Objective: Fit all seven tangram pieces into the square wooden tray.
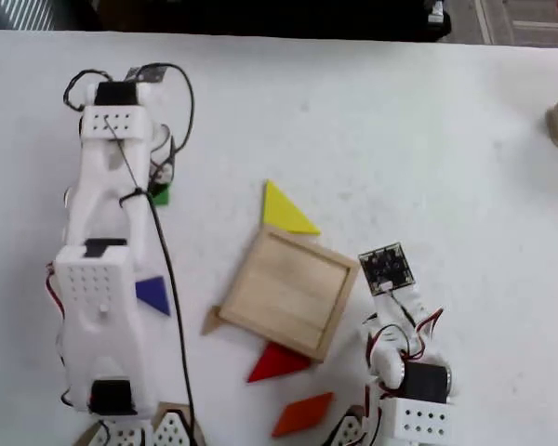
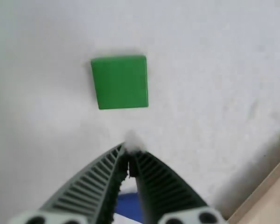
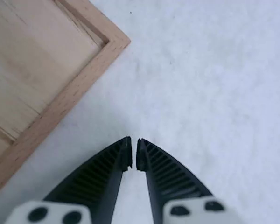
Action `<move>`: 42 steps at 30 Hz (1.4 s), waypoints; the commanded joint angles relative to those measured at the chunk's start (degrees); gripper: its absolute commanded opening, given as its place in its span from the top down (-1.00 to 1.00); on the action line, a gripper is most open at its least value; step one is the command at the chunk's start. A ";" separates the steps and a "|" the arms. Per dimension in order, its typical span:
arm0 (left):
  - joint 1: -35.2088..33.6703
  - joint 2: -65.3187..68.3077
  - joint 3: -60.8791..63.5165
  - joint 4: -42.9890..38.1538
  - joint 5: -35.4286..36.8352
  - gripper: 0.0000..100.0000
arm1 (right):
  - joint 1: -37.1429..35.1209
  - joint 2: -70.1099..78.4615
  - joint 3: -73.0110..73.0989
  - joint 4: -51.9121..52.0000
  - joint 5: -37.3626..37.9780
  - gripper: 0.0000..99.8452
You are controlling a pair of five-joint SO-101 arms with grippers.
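Wide white counter (image 1: 400, 121), and the left arm (image 1: 98, 269) stretches long across it, its jaws pressed together and holding nothing, tips hanging just short of the green square (image 2: 120, 82). Near the middle lies the square wooden tray (image 1: 288, 290), turned at an angle, and nothing is in it yet! The right arm (image 1: 405, 372) sits tucked just beside one tray corner (image 3: 60, 93), jaws all but closed, only a hairline slit between the tips, over bare counter. Now the pieces: the yellow triangle (image 1: 284, 211) touches the tray's far edge, the red triangle (image 1: 277, 362) sits against the near edge, and the orange parallelogram (image 1: 303, 413) lies a little nearer the arms' bases. The blue triangle (image 1: 154, 294) lies right beside the left arm. A tan sliver (image 1: 210, 321) peeks out at the tray's corner.
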 commanded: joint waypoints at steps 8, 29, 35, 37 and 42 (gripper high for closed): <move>0.92 -26.24 44.57 -28.13 4.75 0.95 | 0.22 -0.66 0.53 0.13 -0.62 0.94; -3.74 -43.65 78.24 -58.02 -6.33 0.94 | -0.04 -0.66 0.53 0.13 -0.62 0.94; -3.74 -43.65 78.24 -57.93 -6.51 0.94 | -4.09 -0.66 0.53 0.13 -0.53 0.94; -3.74 -44.09 78.24 -57.93 -6.51 0.94 | -5.32 -0.66 0.53 0.13 -0.62 0.94; -3.38 -48.31 81.14 -58.99 -6.59 0.94 | -5.32 -0.66 0.53 0.13 -0.70 0.95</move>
